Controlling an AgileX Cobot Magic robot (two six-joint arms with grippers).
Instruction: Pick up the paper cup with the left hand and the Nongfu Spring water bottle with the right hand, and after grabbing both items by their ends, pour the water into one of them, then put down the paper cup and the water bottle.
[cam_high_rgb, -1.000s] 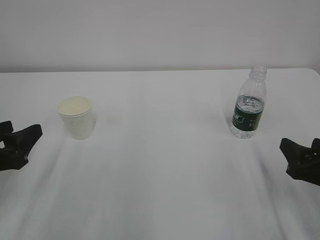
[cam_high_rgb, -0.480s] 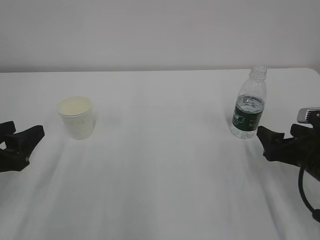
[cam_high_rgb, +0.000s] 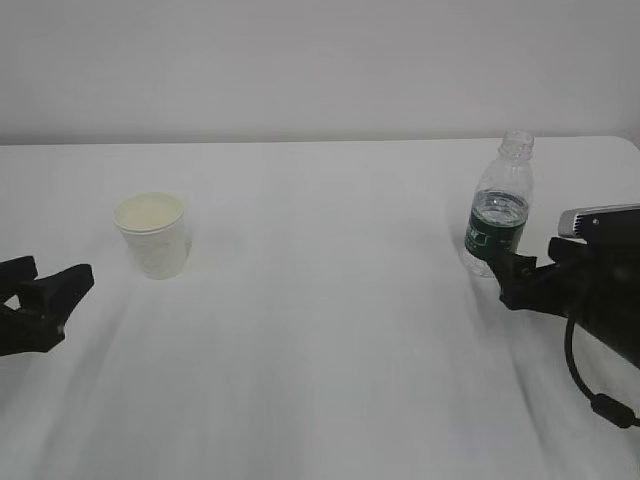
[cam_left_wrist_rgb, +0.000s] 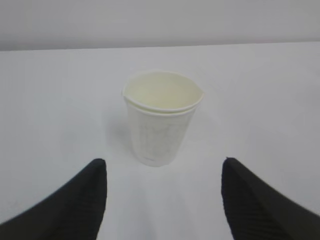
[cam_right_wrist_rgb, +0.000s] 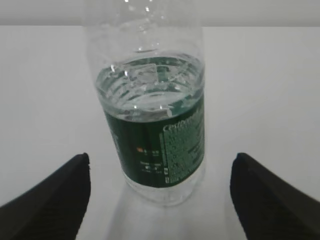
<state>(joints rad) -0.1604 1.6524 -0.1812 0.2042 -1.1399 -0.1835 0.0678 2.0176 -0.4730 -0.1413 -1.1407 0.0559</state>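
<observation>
White tabletop (cam_high_rgb: 320, 330) fills the exterior view, backed by a plain pale wall (cam_high_rgb: 320, 60). At about nine o'clock on the table the paper cup (cam_high_rgb: 152, 235) is seen standing upright, its cream inside showing; in the left wrist view the rim appears doubled, as if one cup sat inside another, though this cannot be settled. At about three o'clock the Nongfu Spring water bottle (cam_high_rgb: 498, 205) stands upright and uncapped, its dark green label band wrapped round the lower body. The water (cam_right_wrist_rgb: 150, 82) is seen inside it, its surface lying at the top edge of the label.

The left hand (cam_high_rgb: 40, 295) is placed low at the eight o'clock edge of the exterior view, near the cup but apart from it. Its jaws are held well apart and nothing is gripped; in the left wrist view the cup stands ahead at twelve o'clock, between the lines of the two black fingers (cam_left_wrist_rgb: 80, 200) yet beyond their tips.

The right hand (cam_high_rgb: 520, 280) is seen at four o'clock, just beside the base of the bottle. Its jaws are spread wide and nothing is held; in the right wrist view the bottle is framed between the two fingers (cam_right_wrist_rgb: 55, 200), with clear table visible on either side of it.
</observation>
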